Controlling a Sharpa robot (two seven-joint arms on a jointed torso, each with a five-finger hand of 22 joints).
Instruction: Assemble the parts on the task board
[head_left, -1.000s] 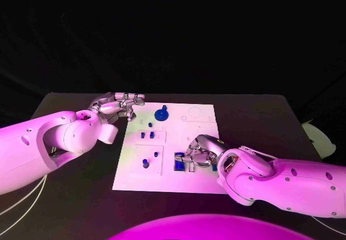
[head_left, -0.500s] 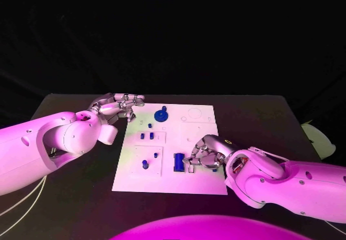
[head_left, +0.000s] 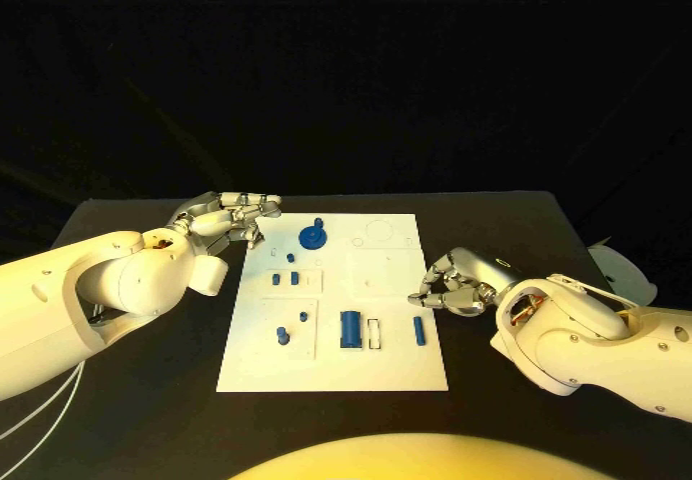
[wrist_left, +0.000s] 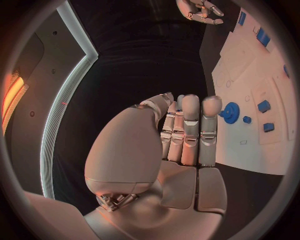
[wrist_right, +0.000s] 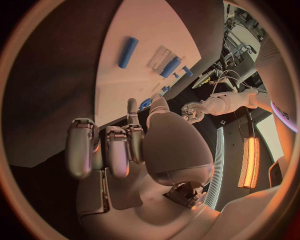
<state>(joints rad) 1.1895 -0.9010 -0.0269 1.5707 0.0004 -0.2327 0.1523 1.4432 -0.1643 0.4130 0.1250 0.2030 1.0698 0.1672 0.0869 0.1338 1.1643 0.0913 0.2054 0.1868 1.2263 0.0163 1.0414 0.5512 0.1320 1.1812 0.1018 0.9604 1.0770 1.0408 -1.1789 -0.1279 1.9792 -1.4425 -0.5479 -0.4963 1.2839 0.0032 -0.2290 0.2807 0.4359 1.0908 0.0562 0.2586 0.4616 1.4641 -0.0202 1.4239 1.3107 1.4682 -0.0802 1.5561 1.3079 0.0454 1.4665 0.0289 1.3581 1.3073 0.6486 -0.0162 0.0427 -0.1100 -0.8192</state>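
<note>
Several blue parts (head_left: 351, 328) are seated on the task board (head_left: 389, 365), one bar (head_left: 420, 331) loose; left hand (head_left: 227, 215) and right hand (head_left: 456, 285) are curled, empty.

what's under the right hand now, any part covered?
The right hand sits at the task board's right edge, fingers curled, over bare board and black table. The slim blue part lies just clear of it. Whatever sits directly beneath the palm is hidden.
</note>
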